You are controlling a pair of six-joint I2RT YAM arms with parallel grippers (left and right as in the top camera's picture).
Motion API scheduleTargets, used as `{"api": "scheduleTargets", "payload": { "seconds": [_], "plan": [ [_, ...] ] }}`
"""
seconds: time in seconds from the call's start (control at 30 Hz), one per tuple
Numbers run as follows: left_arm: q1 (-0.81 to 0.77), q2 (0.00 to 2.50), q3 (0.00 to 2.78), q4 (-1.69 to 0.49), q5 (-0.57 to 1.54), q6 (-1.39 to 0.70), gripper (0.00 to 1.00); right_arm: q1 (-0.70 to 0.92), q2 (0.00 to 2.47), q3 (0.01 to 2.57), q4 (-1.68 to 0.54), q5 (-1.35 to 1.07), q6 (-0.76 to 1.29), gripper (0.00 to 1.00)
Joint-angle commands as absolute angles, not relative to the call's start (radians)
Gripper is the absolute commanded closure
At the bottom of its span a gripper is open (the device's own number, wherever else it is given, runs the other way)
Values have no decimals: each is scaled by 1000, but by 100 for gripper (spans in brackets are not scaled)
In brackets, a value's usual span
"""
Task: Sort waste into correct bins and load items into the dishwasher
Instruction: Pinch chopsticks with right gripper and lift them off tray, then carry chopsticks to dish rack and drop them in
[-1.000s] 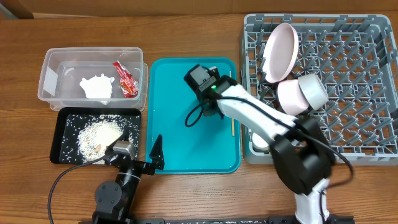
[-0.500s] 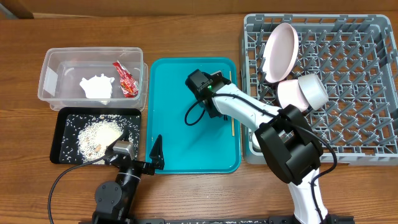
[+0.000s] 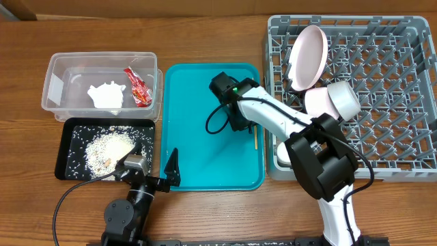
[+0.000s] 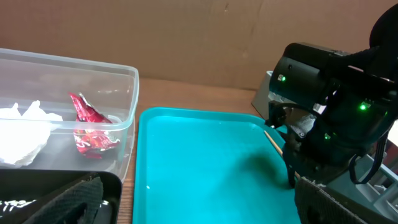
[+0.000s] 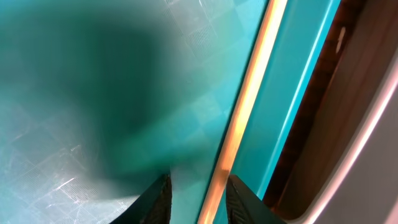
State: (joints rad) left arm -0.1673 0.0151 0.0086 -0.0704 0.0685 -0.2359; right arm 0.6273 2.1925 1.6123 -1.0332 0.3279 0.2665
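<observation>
Got the right gripper (image 5: 199, 194) a touch further right on the turquoise tray (image 3: 198, 157) than a second ago, down over the chopstick (image 5: 249, 106) lying along the tray's right rim beside the dish rack (image 3: 410, 164). Straddles it with narrow jaws, a gap showing on one side, so not clamped. Meanwhile, left gripper (image 4: 199, 208) parked wide open and empty by the black tray (image 3: 68, 164).

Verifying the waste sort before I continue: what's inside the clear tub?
Inside the clear tub lie a red sauce packet and a crumpled white paper, side by side. Whatever might sit beneath the paper is covered and cannot be seen.
</observation>
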Motion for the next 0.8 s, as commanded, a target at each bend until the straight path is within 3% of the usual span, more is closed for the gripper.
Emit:
{"api": "scheduleTargets", "payload": {
  "seconds": [0.0, 0.17, 0.37, 0.47, 0.77],
  "plan": [
    [-157, 6, 5, -71, 75, -247, 0, 610, 2255, 1571, -1038, 213, 270, 66],
    [-157, 6, 5, -71, 75, -247, 0, 567, 2255, 1571, -1066, -2, 262, 64],
    [-157, 6, 5, -71, 75, -247, 0, 592, 2255, 1571, -1086, -69, 182, 82],
    [-157, 6, 5, -71, 75, -247, 0, 661, 2254, 1576, -1087, 24, 181, 96],
    [-157, 6, 5, -71, 75, -247, 0, 669, 2100, 1730, -1140, 36, 263, 96]
  ]
}}
